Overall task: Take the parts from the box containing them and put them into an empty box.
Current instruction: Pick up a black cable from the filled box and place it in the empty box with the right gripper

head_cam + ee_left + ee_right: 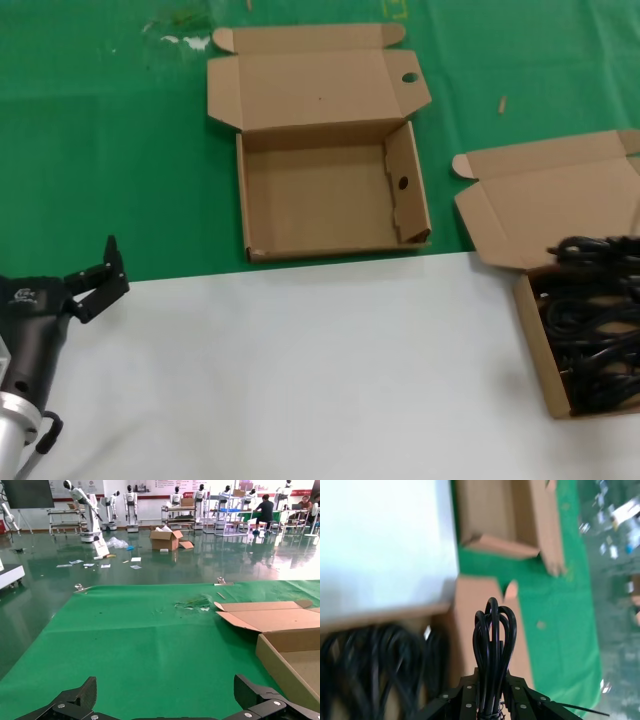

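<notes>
Right gripper (492, 700) pinching cable bundle (494, 645), seen at right edge from head; left gripper (95, 280) spread, idle.

The tabletop (300, 380) — green mat (100, 150) behind, white in front — carries the empty box (330, 200) and the cable box (545, 350).
</notes>
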`<state>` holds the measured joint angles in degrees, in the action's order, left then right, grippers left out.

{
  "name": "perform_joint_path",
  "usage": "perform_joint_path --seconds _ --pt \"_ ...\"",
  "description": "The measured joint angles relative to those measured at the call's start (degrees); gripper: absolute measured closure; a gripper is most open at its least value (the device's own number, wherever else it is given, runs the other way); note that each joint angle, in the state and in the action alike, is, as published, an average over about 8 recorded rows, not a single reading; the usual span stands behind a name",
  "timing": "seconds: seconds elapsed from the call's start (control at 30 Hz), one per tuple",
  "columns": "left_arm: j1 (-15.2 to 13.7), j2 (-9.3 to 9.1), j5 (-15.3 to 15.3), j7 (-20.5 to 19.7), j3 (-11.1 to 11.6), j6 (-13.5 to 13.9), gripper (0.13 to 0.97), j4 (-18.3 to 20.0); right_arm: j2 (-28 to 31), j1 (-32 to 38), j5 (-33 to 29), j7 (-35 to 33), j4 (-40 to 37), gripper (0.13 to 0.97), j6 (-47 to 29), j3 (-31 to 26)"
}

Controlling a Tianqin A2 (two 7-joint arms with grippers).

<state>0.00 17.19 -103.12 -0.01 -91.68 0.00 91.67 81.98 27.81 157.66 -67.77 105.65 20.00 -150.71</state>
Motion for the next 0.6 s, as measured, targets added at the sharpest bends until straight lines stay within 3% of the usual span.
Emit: perform_joint_path --seconds 0.27,0.6 --pt "0.0 0.00 0.0 0.0 0.0 0.0 0.132 0.0 -7.7 6.4 0.0 -3.9 2.2 0.881 2.5 -2.0" --pt "0.0 0.00 0.0 0.0 0.0 0.0 0.132 0.0 -25.9 16.9 0.1 -11.1 -4.1 0.881 3.6 -6.4"
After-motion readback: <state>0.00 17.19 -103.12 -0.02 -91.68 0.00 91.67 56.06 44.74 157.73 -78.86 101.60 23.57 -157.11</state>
